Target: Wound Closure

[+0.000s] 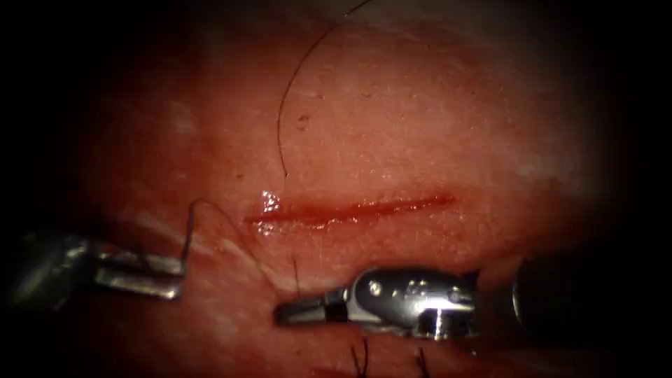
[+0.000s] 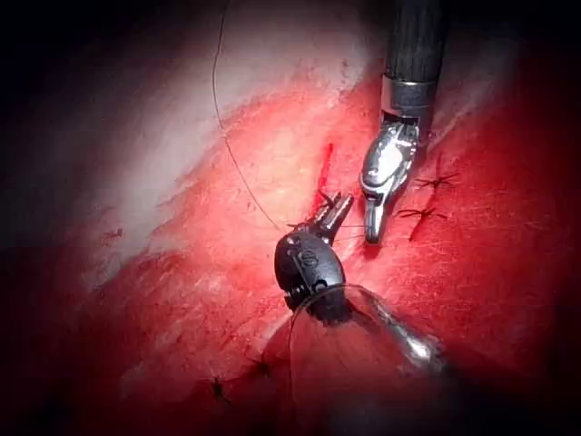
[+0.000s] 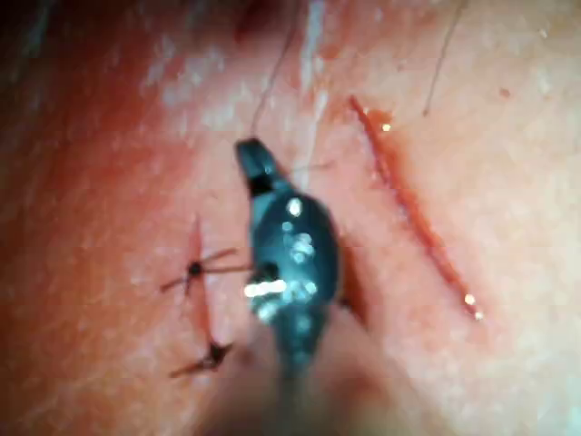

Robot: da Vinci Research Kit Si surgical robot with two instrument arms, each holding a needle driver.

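Tissue point(image 1: 420, 126): pale pink, moist, finely pitted, with whitish fatty streaks toward 8 o'clock. The cut point(image 1: 350, 210) is a thin, straight, dark red slit across the middle of the endoscope view, running from 9 to 3 and rising slightly at the 3 o'clock end. It lies open with no stitch across it, and a wet glint of red fluid point(image 1: 269, 203) sits at its 9 o'clock end. The thread point(image 1: 294, 77) is a fine dark strand arcing down from 12 o'clock and ending on the tissue just above the cut's left end. The left tool point(image 1: 178, 274) comes in from 9 o'clock as two flat steel bars, nearly together, clamped at their tips on the needle point(image 1: 189, 234). The needle is a slim dark curve held near one end, standing up off the surface left of the cut and out of the tissue, with fine thread trailing from its upper end toward 5 o'clock. The right tool point(image 1: 287, 313) lies below the cut toward 6 o'clock, a rounded shiny steel head with its jaws together. A short thread stub point(image 1: 295, 274) stands at its tip; cannot tell whether it is pinched. Knotted stitches point(image 1: 360, 357) with dark bristly ends sit at 6 o'clock.
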